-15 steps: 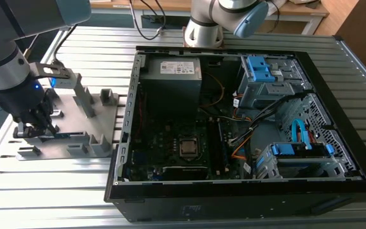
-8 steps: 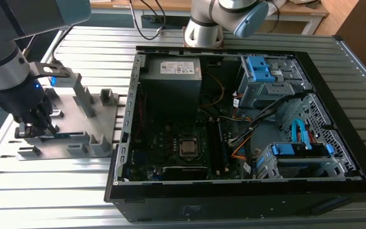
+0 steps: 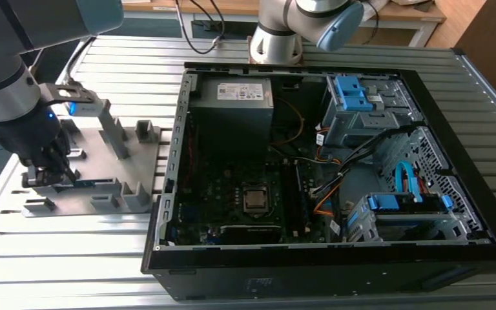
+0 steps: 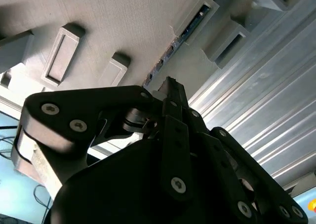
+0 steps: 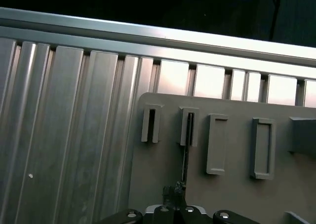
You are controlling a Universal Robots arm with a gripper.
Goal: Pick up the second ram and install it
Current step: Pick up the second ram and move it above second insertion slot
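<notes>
The second ram (image 4: pixel 182 36), a thin blue-green board with small dark parts along its edge, stands on edge in a slot of the grey fixture plate (image 3: pixel 88 148) on the slatted metal desk (image 3: pixel 75 258). The gripper (image 4: pixel 170 86) sits right over its near end; whether the jaws have closed on it cannot be told. The exterior view adds the open computer case (image 3: pixel 317 268) just beside the plate.

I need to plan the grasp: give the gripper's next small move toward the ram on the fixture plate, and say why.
Probably a short, straight descent onto the second ram. It stands on edge in slots of the fixture plate, and the gripper hangs in line with it, seemingly just short of it.
</notes>
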